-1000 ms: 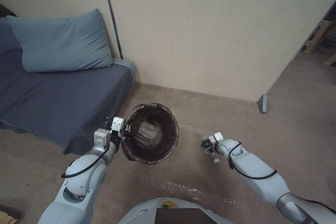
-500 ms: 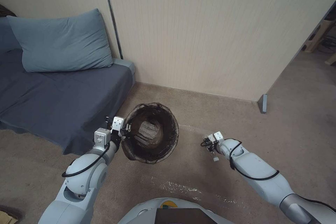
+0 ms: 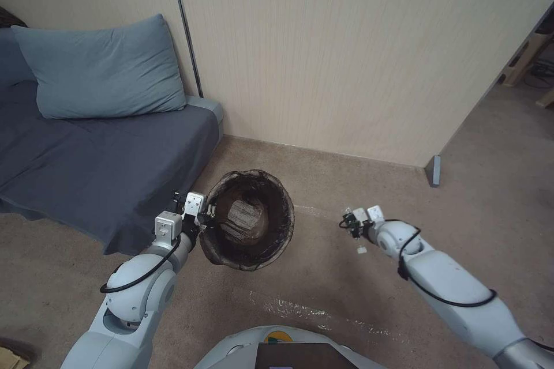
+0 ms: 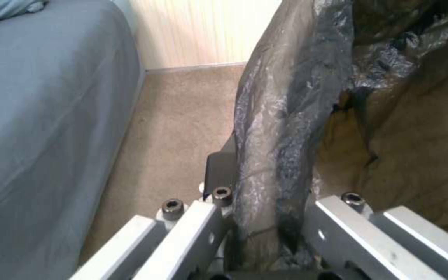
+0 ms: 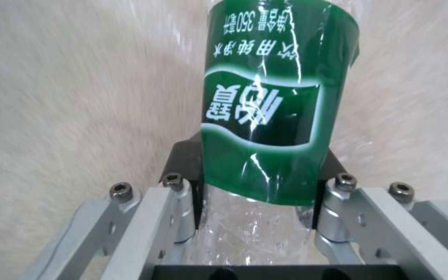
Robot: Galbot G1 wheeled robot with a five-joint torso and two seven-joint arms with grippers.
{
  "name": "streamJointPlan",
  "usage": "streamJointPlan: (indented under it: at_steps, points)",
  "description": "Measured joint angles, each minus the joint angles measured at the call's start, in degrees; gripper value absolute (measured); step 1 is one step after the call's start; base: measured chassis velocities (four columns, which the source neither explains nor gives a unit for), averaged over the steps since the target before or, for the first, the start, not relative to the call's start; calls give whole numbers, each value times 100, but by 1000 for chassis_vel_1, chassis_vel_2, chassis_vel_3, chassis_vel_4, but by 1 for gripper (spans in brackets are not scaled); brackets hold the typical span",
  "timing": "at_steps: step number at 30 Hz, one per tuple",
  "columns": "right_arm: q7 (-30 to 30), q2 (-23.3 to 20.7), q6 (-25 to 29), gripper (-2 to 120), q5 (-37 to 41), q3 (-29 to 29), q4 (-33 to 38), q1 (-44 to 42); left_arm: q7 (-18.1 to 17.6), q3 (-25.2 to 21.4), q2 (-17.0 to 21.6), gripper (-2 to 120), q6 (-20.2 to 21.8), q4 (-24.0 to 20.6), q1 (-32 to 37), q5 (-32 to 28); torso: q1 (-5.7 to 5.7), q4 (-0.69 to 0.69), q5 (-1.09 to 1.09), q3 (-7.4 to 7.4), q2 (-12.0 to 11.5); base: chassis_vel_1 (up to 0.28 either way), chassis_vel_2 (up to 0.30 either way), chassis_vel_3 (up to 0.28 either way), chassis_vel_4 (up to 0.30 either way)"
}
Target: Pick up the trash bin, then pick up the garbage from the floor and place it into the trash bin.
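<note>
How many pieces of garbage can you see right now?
1: a green-labelled plastic bottle clamped in the right hand, over the carpet right of the trash bin. The bin's inside shows nothing clearly; some may lie outside the views.

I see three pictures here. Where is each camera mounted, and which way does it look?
Head view: on the robot's head, looking down at carpet, the trash bin, both arms, its base.
Left wrist view: on the left arm, looking along the left gripper, clamped on the bin's bag-lined rim.
Right wrist view: on the right arm, looking along the right gripper, gripping a green plastic bottle.
Shared: head and left wrist views both show the bin and the sofa.
</note>
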Motion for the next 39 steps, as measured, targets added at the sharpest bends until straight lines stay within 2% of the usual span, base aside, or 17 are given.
streamJointPlan:
  at_steps: [4,11,16,18,19,21,22,24,25,26,28,33,35,36,37,38,39]
  points:
    - [47,-271,-61,30,372,430,719,-241,6,11,1,2,3,-24,-1,8,0,1,-2,0,0,0,0,0,0]
    - [96,-524,-70,30,755,773,1290,-427,6,32,-4,2,30,-64,3,22,0,0,1,0,0,0,0,0,0]
    - [232,-987,-74,30,1426,1185,2149,-598,5,63,-15,2,51,-119,23,34,0,-1,-2,-1,1,0,0,0,0]
    - [437,-1382,-77,30,2114,1422,2917,-566,2,77,-24,2,53,-122,32,66,0,-1,1,-1,1,0,0,0,0]
    - [437,-1382,-77,30,2114,1422,2917,-566,2,77,-24,2,53,-122,32,66,0,-1,1,-1,1,0,0,0,0]
    - [693,-1710,-74,30,2960,1519,3576,-276,-2,85,-36,2,48,-96,48,105,0,4,-7,-1,2,0,0,0,0]
    - [693,-1710,-74,30,2960,1519,3576,-276,-2,85,-36,2,48,-96,48,105,0,4,-7,-1,2,0,0,0,0]
    - [941,-1876,-78,30,3683,1452,3913,42,-4,90,-46,2,47,-77,51,116,0,2,3,0,1,0,0,0,0]
    - [1109,-1956,-76,30,4194,1363,4122,324,-6,93,-61,2,45,-55,47,127,0,2,-2,-1,2,0,0,0,0]
    - [1109,-1956,-76,30,4194,1363,4122,324,-6,93,-61,2,45,-55,47,127,0,2,-2,-1,2,0,0,0,0]
    - [1218,-2060,-76,30,4999,1144,4417,964,-6,95,-98,2,37,12,32,159,0,3,2,0,2,0,0,0,0]
    - [752,-2275,-74,30,5556,700,4608,1802,-7,101,-148,2,9,152,5,201,0,1,0,0,2,0,0,0,0]
    - [351,-2318,-49,30,5528,-342,4571,2592,-5,104,-203,2,-14,283,-55,234,0,-2,1,0,1,0,0,0,0]
    - [351,-2318,-49,30,5528,-342,4571,2592,-5,104,-203,2,-14,283,-55,234,0,-2,1,0,1,0,0,0,0]
    - [339,-2195,-53,30,5546,-964,4532,3171,-4,104,-230,2,-20,328,-69,246,0,-2,1,0,1,0,0,0,0]
    - [432,-1882,-63,30,5663,-1982,4460,4200,-1,91,-268,2,-34,385,-80,261,0,5,-2,0,1,0,0,0,0]
    - [432,-1882,-63,30,5663,-1982,4460,4200,-1,91,-268,2,-34,385,-80,261,0,5,-2,0,1,0,0,0,0]
